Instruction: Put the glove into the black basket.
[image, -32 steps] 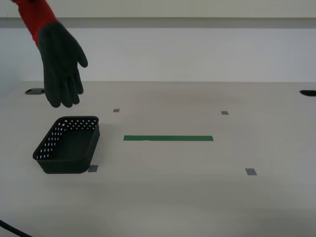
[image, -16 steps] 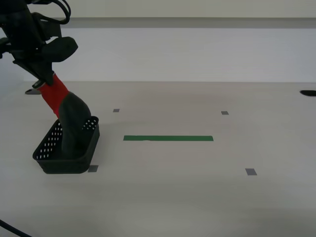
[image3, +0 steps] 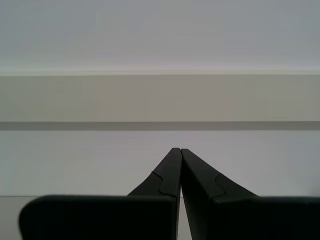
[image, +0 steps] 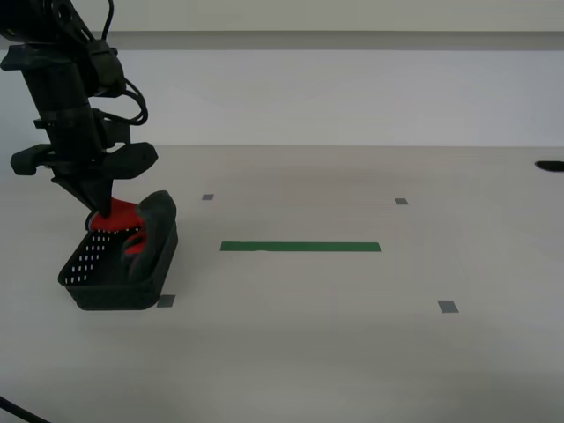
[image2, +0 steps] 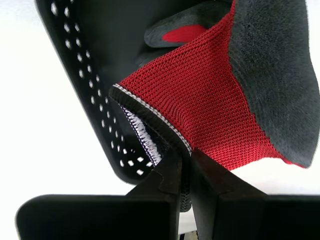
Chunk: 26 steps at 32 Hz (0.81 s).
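The black basket (image: 104, 280) stands on the table at the exterior view's left; its holed wall shows in the second wrist view (image2: 85, 85). The glove (image: 139, 227), dark grey with a red cuff, is crumpled inside the basket and leans over its far right rim. My second gripper (image: 99, 214) points down just over the basket and is shut on the glove's red cuff (image2: 200, 105). My first gripper (image3: 180, 152) is shut on nothing and faces a bare wall; it does not show in the exterior view.
A green tape strip (image: 300, 247) lies on the white table (image: 352, 352) at mid-table. Small grey tape squares (image: 448, 307) mark the surface. A dark hole (image: 550, 166) sits at the exterior view's far right edge.
The second arm came down from above with the glove. The glove, first hanging above the basket, has sunk into it and folded up. The basket has not moved.
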{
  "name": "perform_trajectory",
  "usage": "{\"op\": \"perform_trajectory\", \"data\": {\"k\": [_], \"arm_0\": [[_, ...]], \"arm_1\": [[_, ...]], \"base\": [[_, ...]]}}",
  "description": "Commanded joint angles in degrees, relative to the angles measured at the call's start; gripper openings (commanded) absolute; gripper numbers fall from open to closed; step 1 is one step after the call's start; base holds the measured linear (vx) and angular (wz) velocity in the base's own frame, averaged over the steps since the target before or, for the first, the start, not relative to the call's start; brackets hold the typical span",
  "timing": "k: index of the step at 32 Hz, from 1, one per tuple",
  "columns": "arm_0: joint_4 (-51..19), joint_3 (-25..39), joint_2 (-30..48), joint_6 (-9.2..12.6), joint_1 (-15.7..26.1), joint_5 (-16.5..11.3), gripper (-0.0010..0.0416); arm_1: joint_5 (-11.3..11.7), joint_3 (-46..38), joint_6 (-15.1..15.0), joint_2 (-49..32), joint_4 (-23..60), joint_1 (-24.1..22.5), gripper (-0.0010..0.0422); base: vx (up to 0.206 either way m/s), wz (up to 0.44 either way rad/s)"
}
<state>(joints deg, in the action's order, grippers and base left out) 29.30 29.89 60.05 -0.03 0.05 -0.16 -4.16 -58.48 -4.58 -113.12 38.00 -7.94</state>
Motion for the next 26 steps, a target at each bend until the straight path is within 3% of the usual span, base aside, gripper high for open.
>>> {"op": "perform_trajectory", "data": {"k": [1,2,7,11,18,21,25,26], "arm_0": [[0.2,0.1,0.0,0.0,0.0,0.0,0.0001],[0.2,0.1,0.0,0.0,0.0,0.0,0.0001],[0.2,0.1,0.0,0.0,0.0,0.0,0.0000],[0.2,0.1,0.0,0.0,0.0,0.0,0.0001],[0.2,0.1,0.0,0.0,0.0,0.0,0.0001],[0.2,0.1,0.0,0.0,0.0,0.0,0.0001],[0.2,0.1,0.0,0.0,0.0,0.0,0.0001],[0.2,0.1,0.0,0.0,0.0,0.0,0.0001]], "arm_1": [[4.1,0.1,0.1,-0.1,2.3,0.2,0.0041],[8.3,0.1,0.1,-0.1,3.1,0.2,0.0090],[8.2,0.1,0.5,0.0,4.0,0.3,0.0202],[8.2,0.1,0.6,0.2,5.1,0.4,0.0233],[8.2,0.1,0.5,0.3,5.2,0.4,0.0171],[8.2,0.1,0.5,0.3,5.2,0.4,0.0114],[8.2,0.1,0.5,0.3,5.2,0.4,0.0000],[8.2,0.1,0.6,0.3,5.2,0.4,0.0003]], "base": [[0.000,0.000],[0.000,0.000],[0.000,0.000],[0.000,0.000],[0.000,0.000],[0.000,0.000],[0.000,0.000],[0.000,0.000]]}}
